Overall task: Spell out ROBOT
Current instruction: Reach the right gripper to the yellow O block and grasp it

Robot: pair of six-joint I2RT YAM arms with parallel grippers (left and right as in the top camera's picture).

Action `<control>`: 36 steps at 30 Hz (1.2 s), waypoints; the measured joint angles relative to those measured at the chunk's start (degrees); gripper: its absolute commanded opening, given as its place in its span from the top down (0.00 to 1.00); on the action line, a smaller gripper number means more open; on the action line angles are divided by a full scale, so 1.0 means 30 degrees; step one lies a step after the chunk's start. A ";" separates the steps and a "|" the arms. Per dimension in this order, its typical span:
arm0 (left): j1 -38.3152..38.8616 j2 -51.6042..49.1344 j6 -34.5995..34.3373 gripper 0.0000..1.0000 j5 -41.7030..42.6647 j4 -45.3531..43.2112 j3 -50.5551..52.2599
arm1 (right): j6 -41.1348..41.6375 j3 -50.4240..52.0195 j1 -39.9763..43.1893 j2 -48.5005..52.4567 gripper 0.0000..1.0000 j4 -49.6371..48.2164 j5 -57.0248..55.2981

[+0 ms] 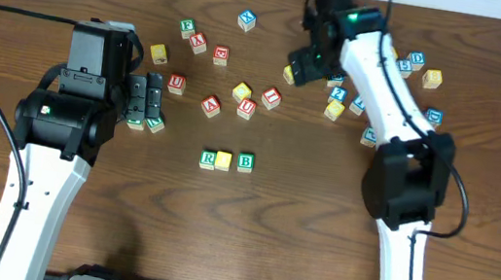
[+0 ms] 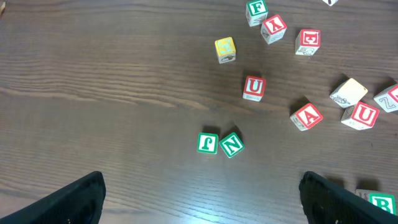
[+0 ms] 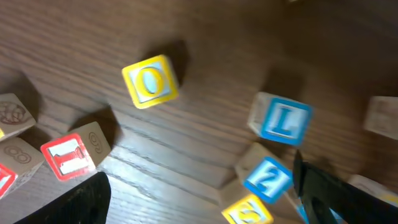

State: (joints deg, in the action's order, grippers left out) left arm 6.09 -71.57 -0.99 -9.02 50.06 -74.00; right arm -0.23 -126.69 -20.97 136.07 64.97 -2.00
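Note:
A short row stands mid-table: a green R block, a yellow block and a green B block. My right gripper hovers open and empty at the back, above a yellow O block, which also shows in the overhead view. In the right wrist view the jaws hold nothing. My left gripper is open and empty at the left. It is well away from a green J block and a green N block.
Loose letter blocks lie scattered: red U, red A, another red U, a yellow block. Near the right gripper are a blue L block, a blue 2 block and a yellow S block.

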 measured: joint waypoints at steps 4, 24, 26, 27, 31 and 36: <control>0.0000 0.0000 0.0000 0.02 0.0000 -0.0007 0.0000 | -0.0007 0.0000 -0.0925 0.0146 0.09 -0.0765 -0.0474; 0.0000 0.0000 0.0000 0.02 0.0000 0.0000 0.0000 | 0.0000 0.0000 -0.0984 0.2149 0.14 -0.3089 -0.0707; 0.0000 0.0000 0.0000 0.02 0.0007 -0.0007 0.0000 | 0.0000 0.0000 -0.0984 0.2157 0.15 -0.3526 -0.0707; 0.0000 0.0000 0.0000 0.02 0.0000 -0.0007 0.0000 | 0.0007 0.0000 -0.0984 0.2157 0.19 -0.3687 -0.0699; 0.0000 0.0000 0.0000 0.02 0.0000 -0.0007 0.0000 | 0.0000 0.0000 -0.0984 0.2164 0.27 -0.3767 -0.0707; 0.0000 0.0000 0.0000 0.02 0.0000 -0.0007 0.0000 | 0.0015 0.0000 -0.0984 0.2164 0.35 -0.3745 -0.0699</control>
State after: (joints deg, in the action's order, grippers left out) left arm 6.09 -71.57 -0.99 -9.02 50.04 -74.00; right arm -0.19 -126.69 -23.92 142.56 53.74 -4.10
